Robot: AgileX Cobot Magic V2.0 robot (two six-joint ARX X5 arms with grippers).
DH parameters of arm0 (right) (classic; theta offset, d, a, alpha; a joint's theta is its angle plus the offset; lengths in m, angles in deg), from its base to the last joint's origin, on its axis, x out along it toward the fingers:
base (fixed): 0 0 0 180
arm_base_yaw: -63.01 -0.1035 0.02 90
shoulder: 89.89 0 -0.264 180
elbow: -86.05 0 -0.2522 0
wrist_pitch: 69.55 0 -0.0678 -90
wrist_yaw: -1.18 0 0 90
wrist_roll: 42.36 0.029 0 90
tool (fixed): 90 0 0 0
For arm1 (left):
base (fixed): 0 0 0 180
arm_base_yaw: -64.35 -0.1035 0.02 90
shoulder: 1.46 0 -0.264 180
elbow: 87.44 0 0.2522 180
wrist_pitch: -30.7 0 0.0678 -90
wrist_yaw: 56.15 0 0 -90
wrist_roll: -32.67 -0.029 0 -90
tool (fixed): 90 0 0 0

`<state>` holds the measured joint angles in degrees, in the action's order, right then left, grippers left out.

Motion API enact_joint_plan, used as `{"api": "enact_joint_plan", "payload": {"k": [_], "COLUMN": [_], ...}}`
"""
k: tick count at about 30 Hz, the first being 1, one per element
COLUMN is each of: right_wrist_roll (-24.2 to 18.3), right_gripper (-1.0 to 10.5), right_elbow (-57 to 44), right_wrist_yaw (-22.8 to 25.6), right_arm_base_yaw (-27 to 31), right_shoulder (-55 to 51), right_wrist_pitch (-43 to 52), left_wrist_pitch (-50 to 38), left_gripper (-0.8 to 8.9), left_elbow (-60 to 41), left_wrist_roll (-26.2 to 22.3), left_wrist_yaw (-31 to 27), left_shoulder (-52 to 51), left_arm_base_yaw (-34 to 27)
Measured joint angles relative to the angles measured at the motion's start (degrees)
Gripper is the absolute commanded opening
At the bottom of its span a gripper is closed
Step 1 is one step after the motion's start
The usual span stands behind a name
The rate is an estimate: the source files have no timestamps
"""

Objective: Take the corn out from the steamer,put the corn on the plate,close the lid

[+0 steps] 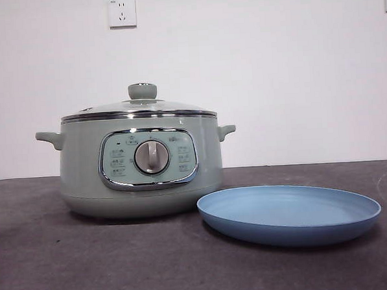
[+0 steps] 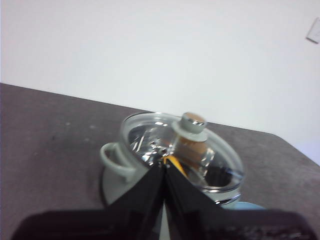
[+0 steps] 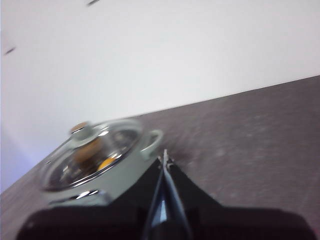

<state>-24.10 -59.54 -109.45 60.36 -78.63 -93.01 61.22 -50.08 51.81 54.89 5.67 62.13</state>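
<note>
The sage-green steamer (image 1: pixel 141 167) stands on the table at the left of the front view with its glass lid (image 1: pixel 138 107) on. The light-blue plate (image 1: pixel 289 213) lies empty to its right. Through the lid, a bit of the yellow corn (image 2: pixel 175 164) shows in the left wrist view and in the right wrist view (image 3: pixel 106 162). My left gripper (image 2: pixel 164 167) is shut and empty, above and short of the steamer (image 2: pixel 172 160). My right gripper (image 3: pixel 164 159) is shut and empty, beside the steamer (image 3: pixel 97 165). Neither arm shows in the front view.
A dark grey table (image 1: pixel 70 268) carries everything. A white wall with a socket (image 1: pixel 122 12) stands behind. A sliver of the plate (image 2: pixel 247 205) shows in the left wrist view.
</note>
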Motion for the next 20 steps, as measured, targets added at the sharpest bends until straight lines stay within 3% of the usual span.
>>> {"api": "enact_joint_plan", "payload": {"k": [11, 20], "right_wrist_roll": [-10.99, -21.31], "right_gripper": [-0.1, -0.1], "right_elbow": [26.14, 45.33], "right_wrist_yaw": [-10.78, -15.54], "right_arm_base_yaw": [-0.46, -3.15], "right_shoulder": [23.3, 40.28], "right_wrist_pitch": [-18.6, -36.28], "left_wrist_pitch": [7.52, 20.28], "left_gripper": [-0.07, -0.07], "left_elbow": [15.41, 29.88], "left_wrist_roll": [-3.54, -10.95], "left_wrist_yaw": [10.56, 17.57], "left_shoulder": [15.28, 30.03], "left_arm_base_yaw": [0.02, 0.02]}}
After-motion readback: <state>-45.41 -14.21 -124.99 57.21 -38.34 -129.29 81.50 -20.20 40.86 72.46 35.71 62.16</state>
